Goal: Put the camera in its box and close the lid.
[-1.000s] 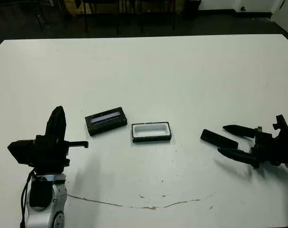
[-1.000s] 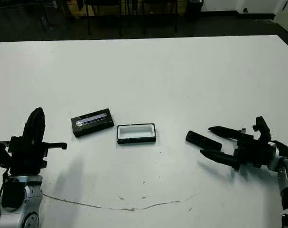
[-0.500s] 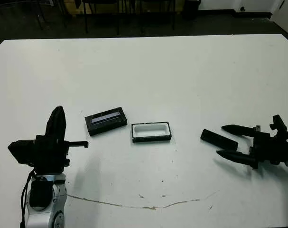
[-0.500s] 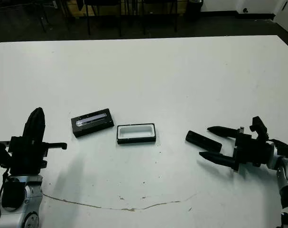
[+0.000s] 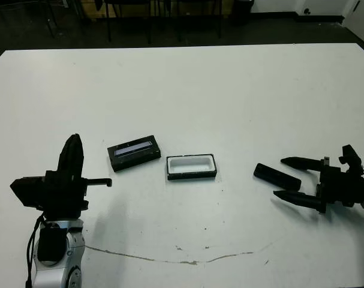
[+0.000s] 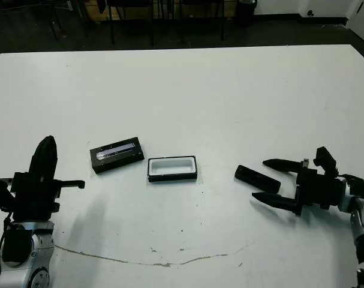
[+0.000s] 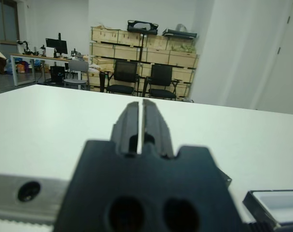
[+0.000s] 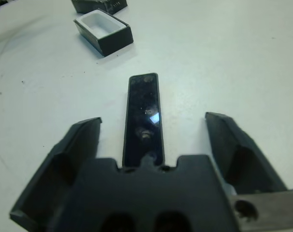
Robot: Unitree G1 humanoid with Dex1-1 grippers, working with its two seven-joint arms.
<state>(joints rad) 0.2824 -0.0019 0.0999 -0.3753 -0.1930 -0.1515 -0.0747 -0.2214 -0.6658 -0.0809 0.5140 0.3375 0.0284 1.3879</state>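
**Black camera bar framed by the open right claw, not yet gripped**

Glossy black, slim and bar-shaped, the camera lies flat on the white table, between the spread fingers of the right gripper. Over the last second that claw has drawn back slightly, so no grasp has begun. Beyond the camera's far end sits the shallow white-lined black box, empty; further on, the striped flat black lid. The left gripper waits closed, raised.
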